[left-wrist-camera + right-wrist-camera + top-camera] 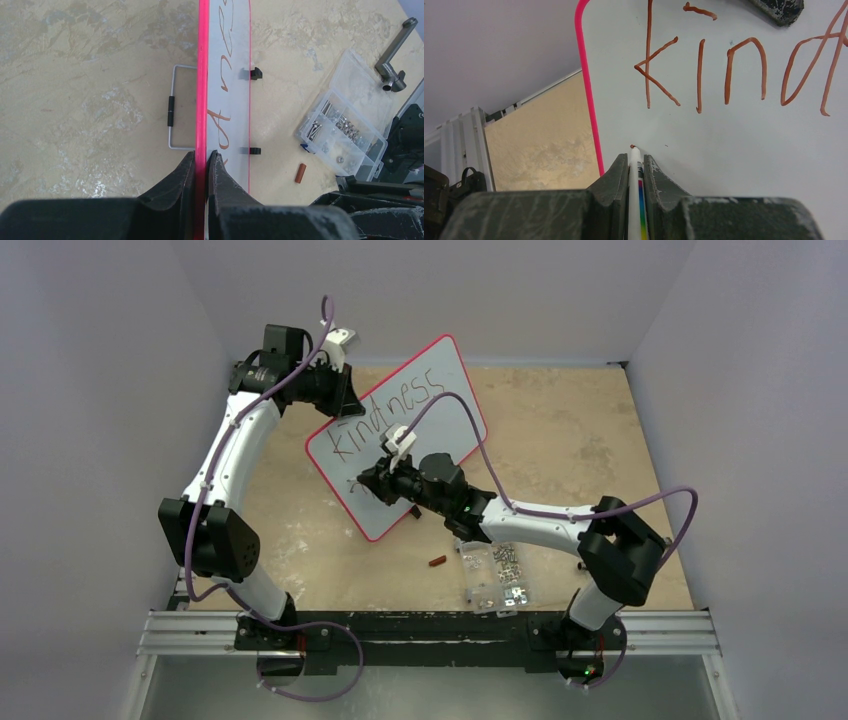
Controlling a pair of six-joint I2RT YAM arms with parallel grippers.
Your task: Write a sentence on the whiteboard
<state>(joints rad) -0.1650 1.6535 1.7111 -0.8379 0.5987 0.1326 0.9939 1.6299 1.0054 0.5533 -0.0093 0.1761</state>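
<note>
The whiteboard [420, 440] with its red-pink rim stands tilted on the table. One word of the sentence [388, 410], "kindness", is written on it in brown marker. My left gripper [335, 390] is shut on the board's rim; the left wrist view shows both fingers [202, 155] pinching the pink edge [202, 75]. My right gripper [372, 480] is shut on a white marker [633, 210]. The marker's brown tip [632, 147] touches the board [734, 150] below the letters "kind" [699, 70], near the left rim. Only a small dot shows at the tip.
A clear compartmented screw box [497, 575] lies near the right arm's base and also shows in the left wrist view [345, 130]. A brown marker cap [437, 561] lies beside it. A wire stand [172, 107] sticks out behind the board. Grey walls enclose the table.
</note>
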